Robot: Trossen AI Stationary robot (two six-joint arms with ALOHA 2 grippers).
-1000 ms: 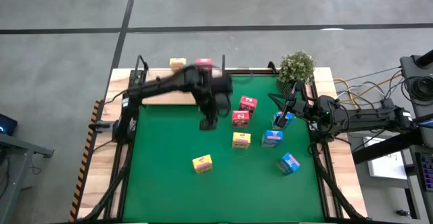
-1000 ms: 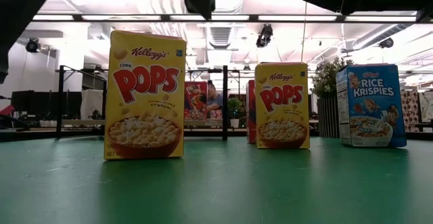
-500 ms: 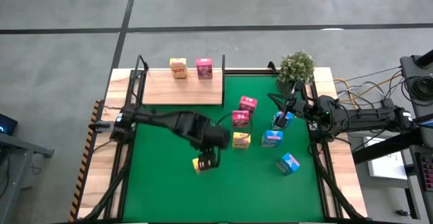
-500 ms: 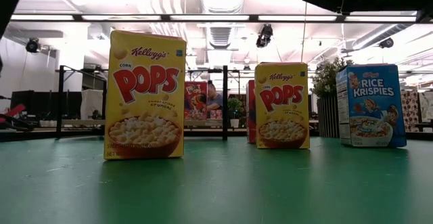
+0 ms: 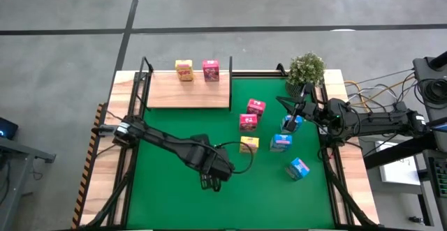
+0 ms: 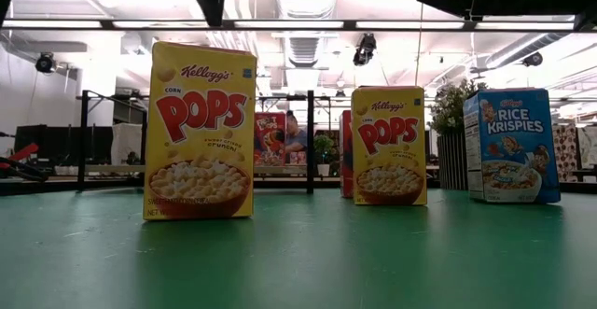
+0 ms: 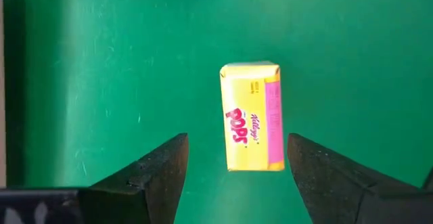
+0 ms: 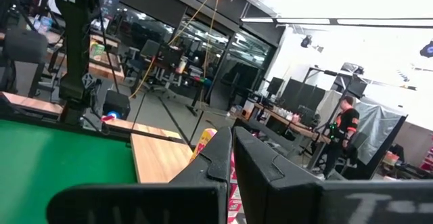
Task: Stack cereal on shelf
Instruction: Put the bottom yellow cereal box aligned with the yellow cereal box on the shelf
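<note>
A yellow cereal box (image 7: pixel 250 116) stands upright on the green mat (image 5: pixel 160 189), nearest the table's front; it also shows in the low view (image 6: pixel 199 132). My left gripper (image 7: pixel 237 140) hangs above it, open and pointing down, with one finger on either side of the box's top and touching nothing. In the high view the left gripper (image 5: pixel 211 179) hides this box. The shelf (image 5: pixel 174 95) at the far left carries a yellow box (image 5: pixel 184 70) and a pink box (image 5: pixel 211 70). My right gripper (image 5: pixel 299 114) waits shut at the right edge.
On the mat to the right stand two pink boxes (image 5: pixel 255 107) (image 5: pixel 248 122), another yellow box (image 5: pixel 248 144) and three blue boxes (image 5: pixel 281 142) (image 5: pixel 299 168) (image 5: pixel 292 124). A potted plant (image 5: pixel 306 69) sits at the far right corner. Black posts (image 5: pixel 145 67) stand at the shelf's ends.
My left gripper has swung from just in front of the shelf toward the table's near edge, sunk and turned about, and now stands over the near yellow box. Its fingers stay open. No box has moved.
</note>
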